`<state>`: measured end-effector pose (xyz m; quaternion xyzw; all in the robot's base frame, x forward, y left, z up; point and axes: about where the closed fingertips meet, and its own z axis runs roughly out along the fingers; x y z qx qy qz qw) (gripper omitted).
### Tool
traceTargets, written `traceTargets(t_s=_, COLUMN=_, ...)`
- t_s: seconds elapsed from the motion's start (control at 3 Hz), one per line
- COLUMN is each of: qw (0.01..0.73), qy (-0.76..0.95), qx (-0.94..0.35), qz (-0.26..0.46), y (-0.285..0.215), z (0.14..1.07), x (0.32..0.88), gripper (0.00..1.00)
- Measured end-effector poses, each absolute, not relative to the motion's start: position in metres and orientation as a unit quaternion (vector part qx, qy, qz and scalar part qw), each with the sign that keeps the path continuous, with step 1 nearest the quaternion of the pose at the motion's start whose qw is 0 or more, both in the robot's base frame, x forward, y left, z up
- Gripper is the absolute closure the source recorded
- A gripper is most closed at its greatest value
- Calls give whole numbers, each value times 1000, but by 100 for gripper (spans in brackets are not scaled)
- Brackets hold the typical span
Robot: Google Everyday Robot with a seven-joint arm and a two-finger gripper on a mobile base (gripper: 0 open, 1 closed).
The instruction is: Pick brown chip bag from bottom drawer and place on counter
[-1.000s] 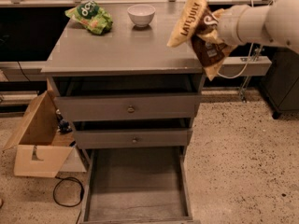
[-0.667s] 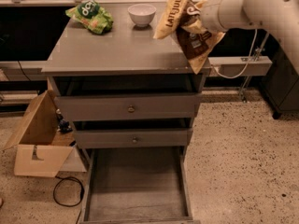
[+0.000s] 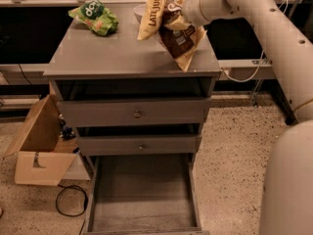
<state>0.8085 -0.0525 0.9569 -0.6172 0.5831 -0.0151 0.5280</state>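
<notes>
A: Where is the brown chip bag (image 3: 178,40)?

B: Up over the counter (image 3: 112,53), on the right side near the back. It hangs tilted, with one yellow end up high and the other down by the counter's right edge. I can't tell if that low end touches.

A: Who has it?

B: The gripper (image 3: 175,14). It is clamped tight on the bag's middle, at the end of the big white arm (image 3: 274,28).

A: And the bottom drawer (image 3: 142,199)?

B: Pulled way out, and its grey floor shows.

A: What else is up there?

B: A green chip bag (image 3: 95,16) lies at the back left. A white bowl (image 3: 138,12) peeks out behind the brown bag.
</notes>
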Motion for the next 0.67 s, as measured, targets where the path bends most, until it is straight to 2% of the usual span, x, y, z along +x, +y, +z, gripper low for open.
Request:
traceTargets(t_s=0.33, qw=523, qy=572, qx=-632, qz=16, y=-20, z=948, x=811, gripper=82)
traceTargets(t_s=0.67, qw=517, qy=575, qx=-633, qz=45, y=2, z=936, x=824, gripper=50)
